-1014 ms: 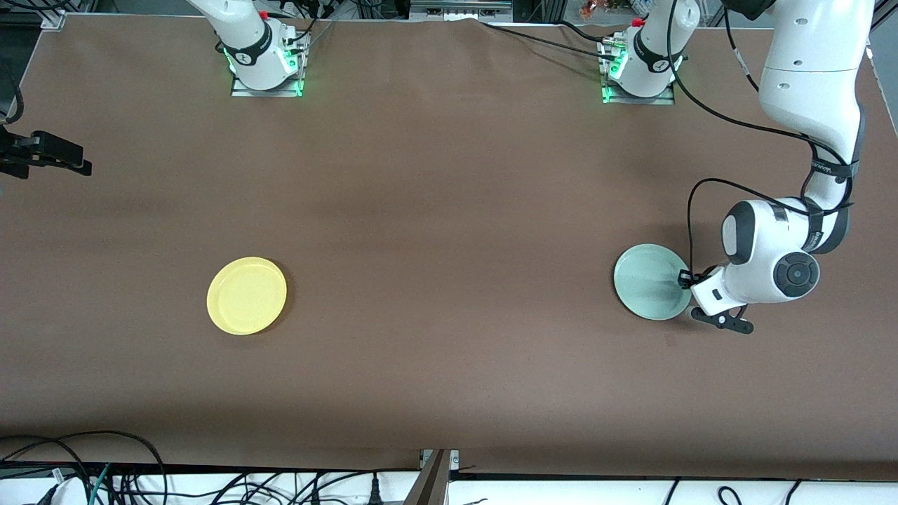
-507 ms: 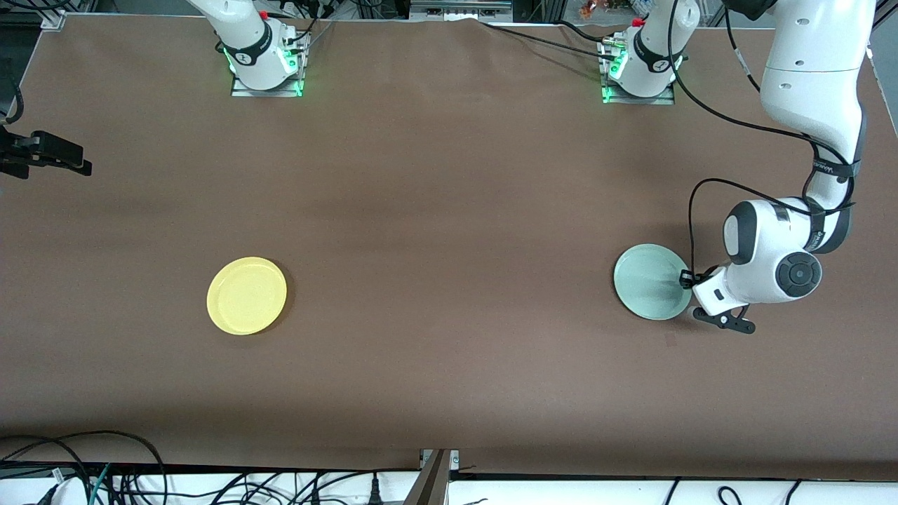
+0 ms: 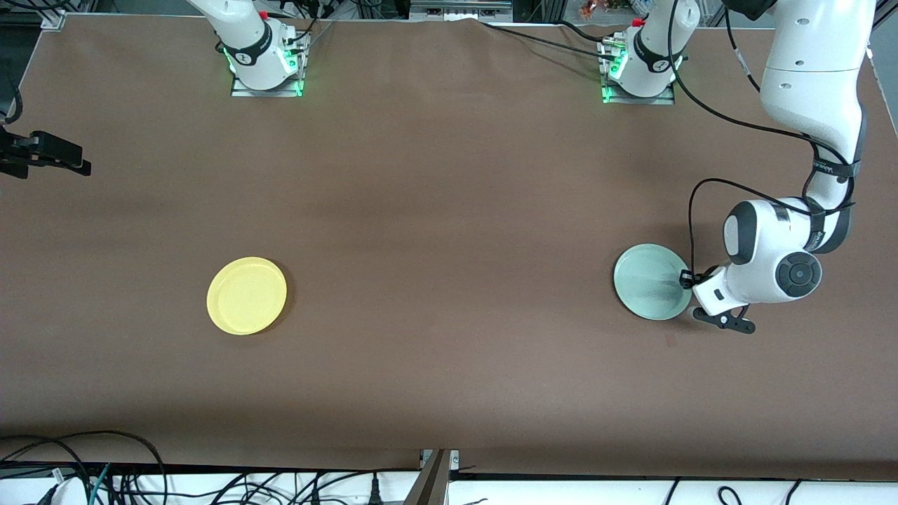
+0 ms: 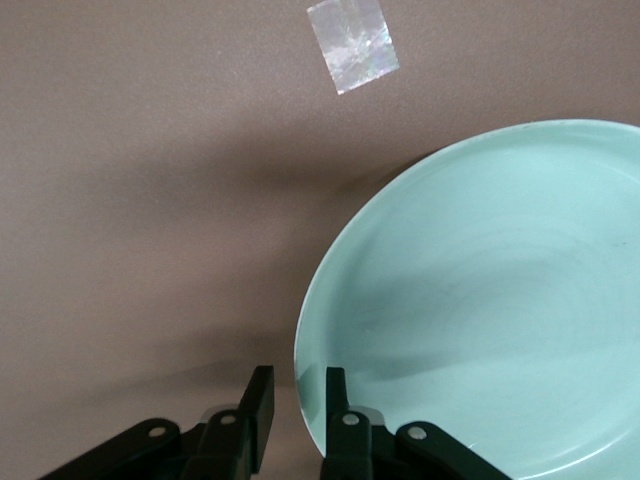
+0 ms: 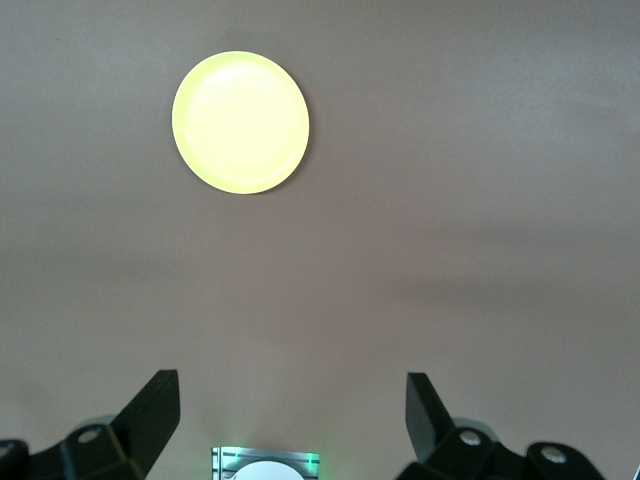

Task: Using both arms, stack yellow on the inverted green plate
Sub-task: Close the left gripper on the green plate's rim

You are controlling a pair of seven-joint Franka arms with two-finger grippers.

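Your left gripper (image 4: 296, 410) is down at the rim of the green plate (image 3: 651, 281), and its fingers (image 4: 257, 405) have closed to a narrow gap with the plate's edge between them, not yet pinched. You can see it plainly in the left wrist view: one finger sits outside the rim against the brown table (image 3: 449, 210), the other sits inside on the plate's hollow face. So the green plate (image 4: 480, 300) is right side up, hollow facing upward, lying flat at the left arm's end of the table. In the front view, your left gripper (image 3: 689, 289) meets the plate on the edge toward the table's end, with the white wrist bulking just beside it.

A small square of clear tape (image 4: 352, 45) lies on the table near the plate, apart from it.

Now look at your right gripper (image 5: 290, 410): its fingers are spread wide and hold nothing. It hangs high over the table and waits, looking down on the yellow plate (image 5: 241, 122). In the front view, only the dark tip of your right gripper (image 3: 56, 156) shows at the table's edge.

The yellow plate (image 3: 247, 295) lies flat, hollow side up, toward the right arm's end of the table, well apart from the green one and about as near the front camera.
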